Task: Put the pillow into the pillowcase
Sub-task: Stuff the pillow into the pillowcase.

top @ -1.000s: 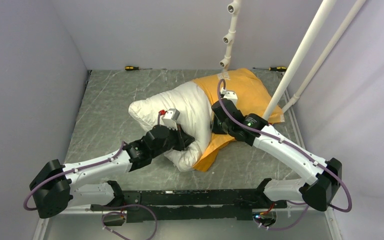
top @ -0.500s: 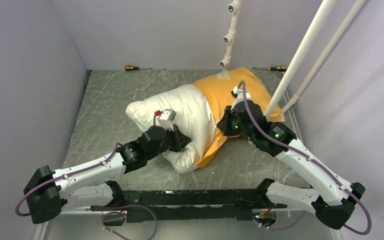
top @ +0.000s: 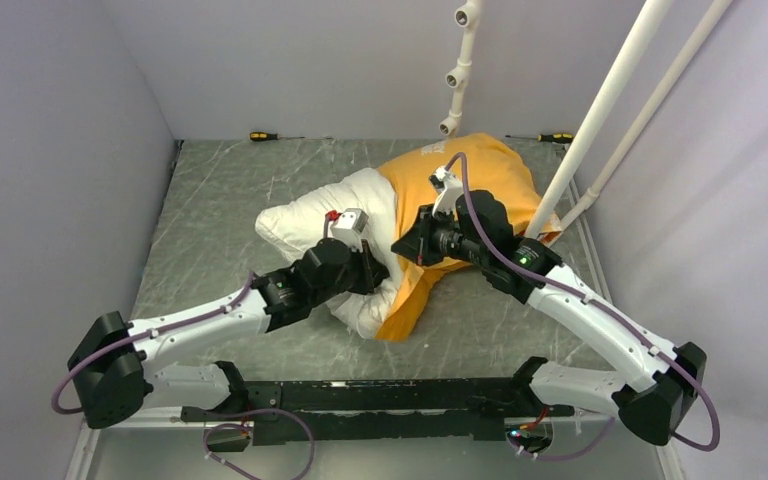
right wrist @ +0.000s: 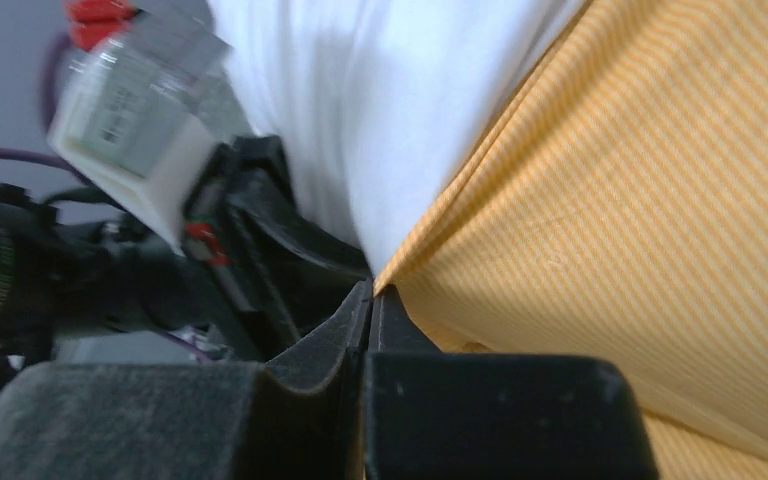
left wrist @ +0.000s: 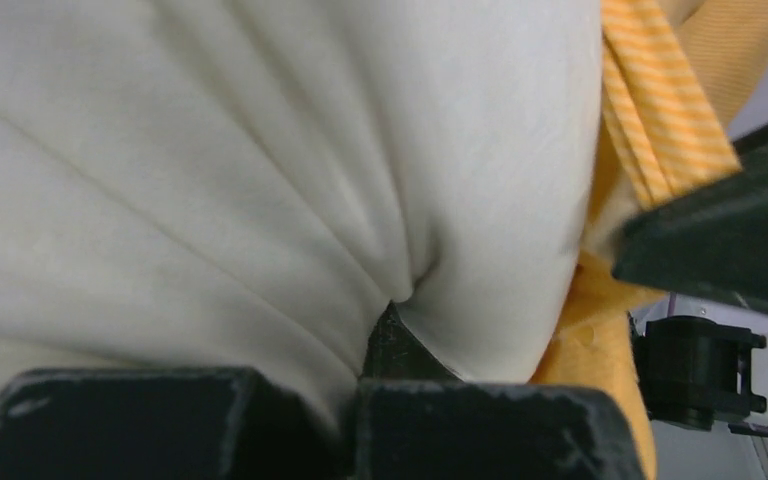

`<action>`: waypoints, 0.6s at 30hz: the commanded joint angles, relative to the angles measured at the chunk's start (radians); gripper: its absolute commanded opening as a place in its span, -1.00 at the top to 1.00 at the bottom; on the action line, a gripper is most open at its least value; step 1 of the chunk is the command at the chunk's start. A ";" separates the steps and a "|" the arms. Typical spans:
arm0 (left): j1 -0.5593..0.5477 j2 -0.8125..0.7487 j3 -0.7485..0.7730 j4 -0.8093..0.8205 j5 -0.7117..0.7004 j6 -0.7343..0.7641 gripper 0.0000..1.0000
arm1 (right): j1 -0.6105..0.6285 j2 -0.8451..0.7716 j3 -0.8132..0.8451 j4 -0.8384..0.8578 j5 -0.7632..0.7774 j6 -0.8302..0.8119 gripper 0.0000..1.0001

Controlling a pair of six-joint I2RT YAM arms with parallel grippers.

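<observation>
The white pillow (top: 310,215) lies mid-table with its right half inside the orange-yellow pillowcase (top: 480,175). My left gripper (top: 375,275) is shut on a pinch of the pillow's near edge; in the left wrist view the white pillow fabric (left wrist: 210,150) puckers into the left gripper (left wrist: 390,325), with the pillowcase hem (left wrist: 660,110) at right. My right gripper (top: 407,245) is shut on the pillowcase's open edge. In the right wrist view the striped orange pillowcase (right wrist: 640,200) runs down into the closed right gripper (right wrist: 373,292), beside the pillow (right wrist: 380,100).
Two screwdrivers (top: 265,135) (top: 555,137) lie along the table's far edge. White slanted poles (top: 600,110) stand at the right, close to the pillowcase. A white pipe with fittings (top: 457,75) hangs at the back. Grey walls enclose the left and right sides.
My right gripper closed on the pillowcase edge and dragged it left, further over the pillow. My left gripper kept its pinch and barely moved.
</observation>
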 commanded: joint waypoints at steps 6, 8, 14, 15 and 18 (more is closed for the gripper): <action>-0.026 0.087 0.122 0.186 0.002 0.041 1.00 | 0.232 0.055 0.134 0.691 -0.536 0.231 1.00; -0.026 0.070 0.129 0.170 -0.026 0.053 1.00 | 0.280 0.076 0.134 0.695 -0.541 0.217 1.00; -0.026 -0.048 0.103 -0.019 -0.062 0.072 0.92 | 0.295 -0.026 -0.006 0.413 -0.197 0.133 1.00; -0.026 -0.074 0.105 -0.080 -0.064 0.072 0.80 | 0.289 -0.044 -0.031 0.349 -0.109 0.131 1.00; -0.026 -0.146 0.154 -0.316 -0.068 0.059 0.14 | 0.262 -0.065 -0.127 0.259 0.090 0.157 1.00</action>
